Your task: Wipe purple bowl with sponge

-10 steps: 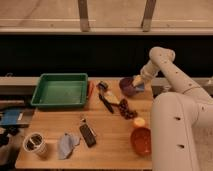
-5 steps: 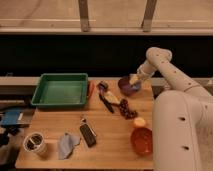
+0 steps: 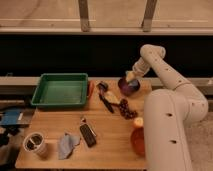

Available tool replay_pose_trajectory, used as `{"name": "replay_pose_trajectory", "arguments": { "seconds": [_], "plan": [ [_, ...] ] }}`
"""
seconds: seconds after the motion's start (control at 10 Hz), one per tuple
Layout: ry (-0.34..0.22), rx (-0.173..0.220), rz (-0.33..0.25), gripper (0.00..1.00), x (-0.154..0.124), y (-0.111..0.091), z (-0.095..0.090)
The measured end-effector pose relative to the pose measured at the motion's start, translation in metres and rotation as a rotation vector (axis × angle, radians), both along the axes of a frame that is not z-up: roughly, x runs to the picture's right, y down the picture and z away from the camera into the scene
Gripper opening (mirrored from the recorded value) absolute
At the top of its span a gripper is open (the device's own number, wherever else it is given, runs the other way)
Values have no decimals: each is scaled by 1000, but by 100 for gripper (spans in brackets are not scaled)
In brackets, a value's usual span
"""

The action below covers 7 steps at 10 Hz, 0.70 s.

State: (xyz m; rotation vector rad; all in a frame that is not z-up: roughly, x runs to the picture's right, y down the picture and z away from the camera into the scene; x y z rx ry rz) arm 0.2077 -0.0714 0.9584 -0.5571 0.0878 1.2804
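The purple bowl (image 3: 128,87) sits at the back right of the wooden table (image 3: 100,145). My gripper (image 3: 131,76) is at the end of the white arm (image 3: 160,65), right over the bowl's rim. A pale yellow sponge (image 3: 130,77) shows at the gripper's tip, against the bowl's inside.
A green tray (image 3: 60,91) stands at the back left. Dark utensils (image 3: 106,100) and a bunch of grapes (image 3: 127,110) lie mid-table. A phone (image 3: 88,135), grey cloth (image 3: 67,144) and metal cup (image 3: 35,145) are in front. An orange fruit (image 3: 138,122) and red bowl (image 3: 138,142) sit at the right.
The gripper with the sponge has shifted slightly left over the bowl. Nothing else on the table has moved.
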Motion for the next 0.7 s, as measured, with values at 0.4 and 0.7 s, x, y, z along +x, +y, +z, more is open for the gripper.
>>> {"name": "replay_pose_trajectory", "arguments": {
  "seconds": [0.4,0.7],
  "plan": [
    [-66,-7,-46,9,-27,1,10],
    [-136,-21,-73,9,-43,13,-6]
  ]
}}
